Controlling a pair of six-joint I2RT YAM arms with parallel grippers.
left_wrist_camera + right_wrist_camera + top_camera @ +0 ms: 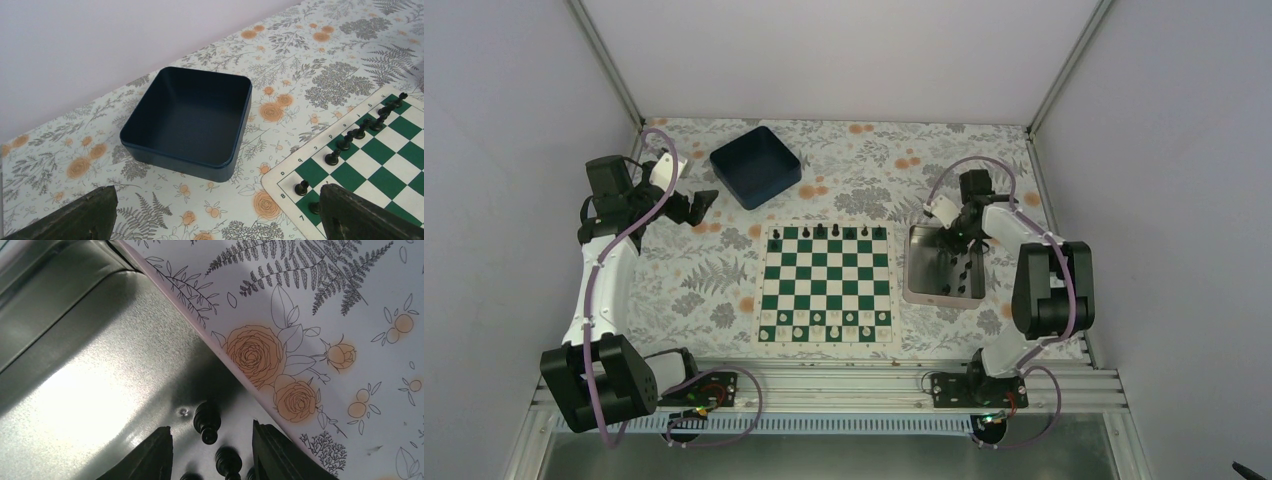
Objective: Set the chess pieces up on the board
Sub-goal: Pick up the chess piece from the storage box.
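An aluminium rail (844, 378) is seen at the near edge, with a floral-clothed bench (694, 280) beyond it. The board (826, 275) is laid mid-bench, with black chess pieces (835, 232) lined along its far row. More are held in the silver tray (919, 270) just right of it, where the right tool (212, 432) is seen with jaws parted around one piece, not touching it. The left tool (696, 205) is held wide open near the dark blue bin (754, 165). The far side is closed by pale walls (844, 60).

A dark blue square bin (756, 166) sits open side up at about eleven o'clock on the floral-patterned bench (694, 280). A silver rectangular tray (924, 268) lies flat at about three o'clock, well apart from the bin.
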